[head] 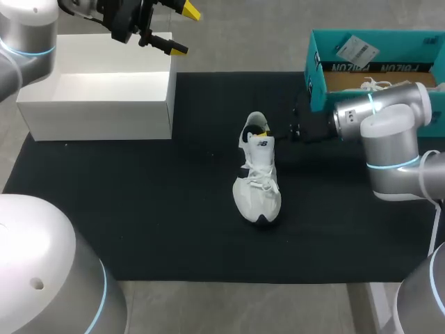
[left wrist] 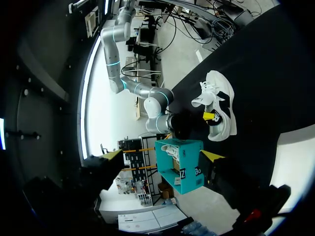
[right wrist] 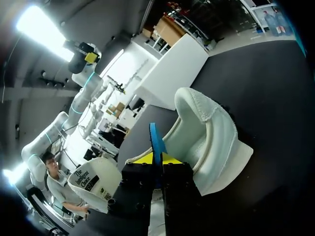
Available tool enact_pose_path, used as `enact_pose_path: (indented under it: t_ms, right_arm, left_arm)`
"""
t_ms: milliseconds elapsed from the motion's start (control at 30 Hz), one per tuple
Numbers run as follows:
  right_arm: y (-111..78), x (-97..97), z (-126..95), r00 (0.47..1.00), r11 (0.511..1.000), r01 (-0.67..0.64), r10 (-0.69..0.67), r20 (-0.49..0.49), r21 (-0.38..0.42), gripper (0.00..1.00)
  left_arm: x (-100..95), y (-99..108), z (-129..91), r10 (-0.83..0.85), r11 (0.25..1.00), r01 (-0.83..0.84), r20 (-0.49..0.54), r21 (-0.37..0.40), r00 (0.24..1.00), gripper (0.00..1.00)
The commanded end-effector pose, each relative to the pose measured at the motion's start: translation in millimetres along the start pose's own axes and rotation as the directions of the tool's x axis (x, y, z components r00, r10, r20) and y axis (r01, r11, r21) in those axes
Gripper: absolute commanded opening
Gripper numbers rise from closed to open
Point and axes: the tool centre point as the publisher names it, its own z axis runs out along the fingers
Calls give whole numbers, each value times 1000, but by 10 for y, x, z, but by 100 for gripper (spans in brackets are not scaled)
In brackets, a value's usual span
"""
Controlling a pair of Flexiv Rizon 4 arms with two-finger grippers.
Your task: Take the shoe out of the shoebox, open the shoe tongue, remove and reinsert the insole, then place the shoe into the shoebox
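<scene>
Counter (head: 229,306) under black mat (head: 139,229). White shoe (head: 259,177) upright mid-mat, laces loose, outside teal shoebox (head: 375,62). Right end effector (right wrist: 157,160) at shoe heel, clamped on thin blue edge, likely insole (right wrist: 156,140). Left end effector (head: 182,29) apart, well clear of shoe. Advise slow pull from heel; unbraced shoe may lift.

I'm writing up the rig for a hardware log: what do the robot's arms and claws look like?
The left arm and right arm are rounded silver-grey segments with glowing light-blue rings at the joints. A thin pale cable hangs beside the right arm. The left claw and right claw are black, with bright yellow fingertips.
</scene>
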Motion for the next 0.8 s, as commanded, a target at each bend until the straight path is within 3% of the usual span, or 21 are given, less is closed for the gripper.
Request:
enact_pose_path:
  t_ms: [33,67,100,167,233,300,333,800]
  right_arm:
    - [5,9,-8,1000,1000,15,-15,18,-23,68]
    - [34,12,-18,999,999,24,-23,26,-28,91]
    - [64,5,-33,999,999,31,-30,30,-31,100]
    - [122,-14,-60,998,998,44,-42,37,-34,100]
    - [170,-24,-76,998,998,52,-51,40,-37,88]
    - [190,-25,-74,997,998,60,-58,42,-34,36]
    - [195,-22,-68,997,998,60,-59,41,-32,0]
    - [-62,53,59,1000,1000,3,-4,8,16,0]
  left_arm:
    - [-2,6,-3,1,1000,-1,-3,2,1000,100]
    - [-2,6,-3,1,1000,-1,-3,2,1000,100]
    - [-2,6,-3,1,1000,-1,-3,2,1000,100]
    - [-2,6,-3,1,1000,-1,-3,2,1000,100]
    - [-2,6,-3,1,1000,-1,-3,2,1000,100]
    - [-2,6,-3,1,1000,-1,-3,2,1000,100]
    - [-2,6,-3,1,1000,-1,-3,2,1000,100]
    - [-2,6,-3,1,1000,-1,-3,2,1000,100]
